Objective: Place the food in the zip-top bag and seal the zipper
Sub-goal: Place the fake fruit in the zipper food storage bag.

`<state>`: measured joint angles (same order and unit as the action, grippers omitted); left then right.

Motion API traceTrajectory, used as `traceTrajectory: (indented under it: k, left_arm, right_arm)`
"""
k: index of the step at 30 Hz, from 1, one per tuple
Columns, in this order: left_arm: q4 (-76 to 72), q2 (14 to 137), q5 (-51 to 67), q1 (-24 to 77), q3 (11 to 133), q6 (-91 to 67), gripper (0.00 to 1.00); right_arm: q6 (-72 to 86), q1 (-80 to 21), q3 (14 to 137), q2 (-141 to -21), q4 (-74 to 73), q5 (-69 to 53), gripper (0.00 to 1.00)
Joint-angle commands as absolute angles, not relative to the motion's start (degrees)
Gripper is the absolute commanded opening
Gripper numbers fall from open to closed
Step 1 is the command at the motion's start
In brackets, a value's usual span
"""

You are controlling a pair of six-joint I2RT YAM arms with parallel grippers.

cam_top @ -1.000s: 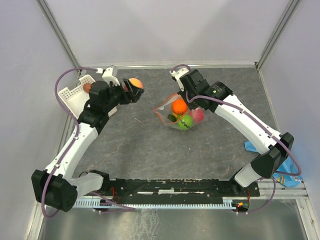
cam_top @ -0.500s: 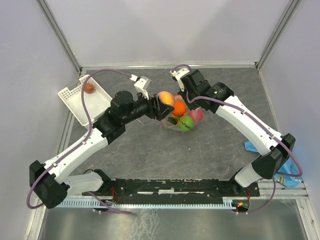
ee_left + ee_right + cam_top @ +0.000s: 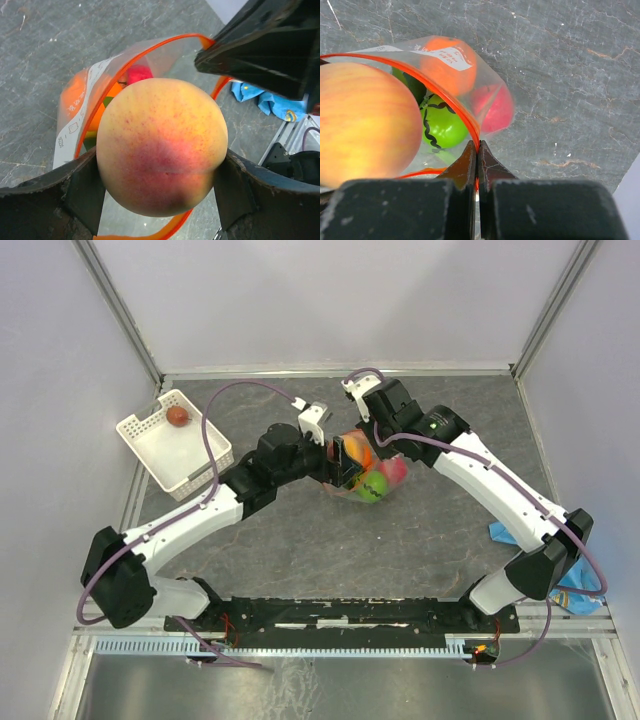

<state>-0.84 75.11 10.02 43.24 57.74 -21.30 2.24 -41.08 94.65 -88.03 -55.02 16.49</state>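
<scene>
My left gripper (image 3: 341,459) (image 3: 160,176) is shut on a peach (image 3: 162,145), its jaws standing wide on either side of the fruit. It holds the peach right at the open mouth of the zip-top bag (image 3: 376,483) (image 3: 75,125). The orange-red zipper (image 3: 150,47) (image 3: 420,70) rings the opening. My right gripper (image 3: 384,444) (image 3: 477,145) is shut on the zipper edge and holds the mouth up. Inside the bag lie an orange fruit (image 3: 445,65), a lime green one (image 3: 445,125), a pink-red one (image 3: 495,107) and a dark green piece (image 3: 415,87).
A white perforated basket (image 3: 150,445) stands at the back left with one brown fruit (image 3: 177,416) in it. A blue cloth (image 3: 580,580) lies at the right edge beside the right arm's base. Grey walls close in the table on three sides.
My left arm has swung right from beside the basket, carrying the peach to the bag's mouth. The right gripper has kept its pinch on the zipper.
</scene>
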Motion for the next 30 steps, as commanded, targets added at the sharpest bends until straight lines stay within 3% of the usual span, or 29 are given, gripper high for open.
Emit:
traceTrajectory:
  k: [1, 20, 30]
  left_arm:
    - [-1.3, 77.0, 7.6, 43.3, 61.1, -19.4, 0.48]
    - [10.5, 80.7, -0.5, 43.7, 65.4, -17.4, 0.80]
    - [15.7, 78.7, -3.9, 43.7, 67.6, -16.5, 0.92]
  right_arm:
    - [2.5, -40.9, 94.7, -85.3, -51.9, 16.5, 0.02]
    - [2.7, -40.9, 94.7, -85.8, -51.5, 15.7, 0.02]
    - [2.7, -40.9, 94.7, -85.9, -51.5, 16.1, 0.03]
